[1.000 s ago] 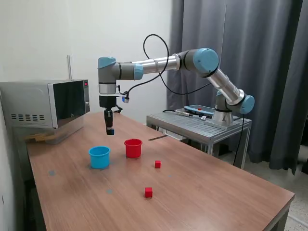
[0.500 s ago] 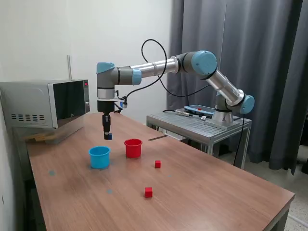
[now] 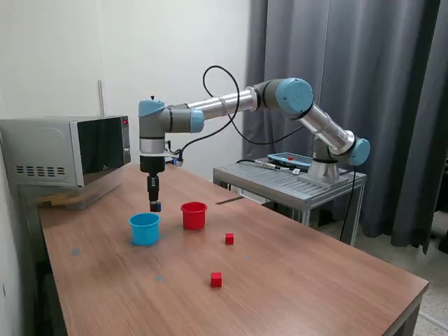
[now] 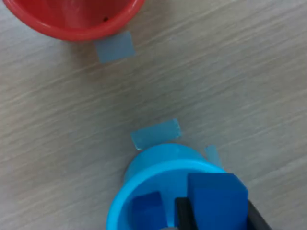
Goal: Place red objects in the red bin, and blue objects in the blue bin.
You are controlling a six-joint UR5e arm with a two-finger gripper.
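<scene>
Right now my two-finger gripper (image 3: 155,207) is clamped on a small dark blue cube (image 4: 217,196), held in the air just above the round light-blue plastic cup (image 3: 144,228). A second dark blue cube (image 4: 147,208) lies inside that cup. Beside it stands the round red plastic cup (image 3: 194,215), and two small red cubes (image 3: 229,239) (image 3: 215,280) rest apart on the wooden table (image 3: 301,273).

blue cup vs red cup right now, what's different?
The blue cup is cyan; the red cup is red. The blue cup has a dark blue cube inside; the red cup shows none. The gripper holds another blue cube above the blue cup, not the red cup. Both stand upright on the table.
</scene>
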